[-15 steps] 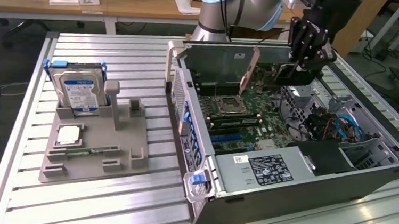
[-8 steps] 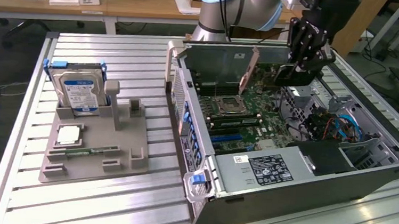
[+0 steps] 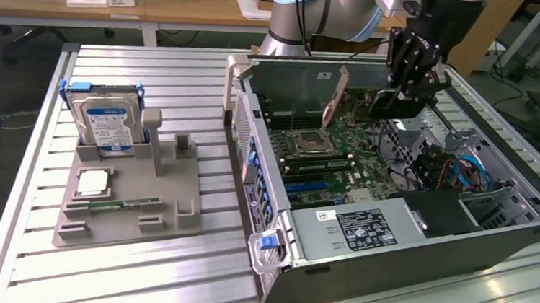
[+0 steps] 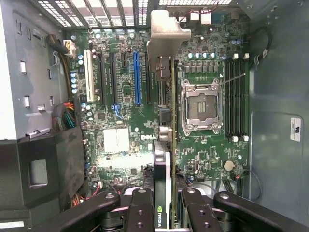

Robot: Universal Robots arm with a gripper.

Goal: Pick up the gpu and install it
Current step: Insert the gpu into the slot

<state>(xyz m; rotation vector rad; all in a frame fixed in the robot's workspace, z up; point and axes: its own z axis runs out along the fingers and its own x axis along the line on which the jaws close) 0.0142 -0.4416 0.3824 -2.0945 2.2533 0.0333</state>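
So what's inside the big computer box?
A green motherboard, an empty chip socket, a grey power box and blue cables. The pincer holds the gpu over the board; what lies beneath the card is hidden.

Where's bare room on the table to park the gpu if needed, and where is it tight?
Bare table lies between the grey holder and the near edge, with more beyond the hard drive. The strip between holder and case is narrow. Inside the case is crowded: the pincer holds the gpu over the motherboard.
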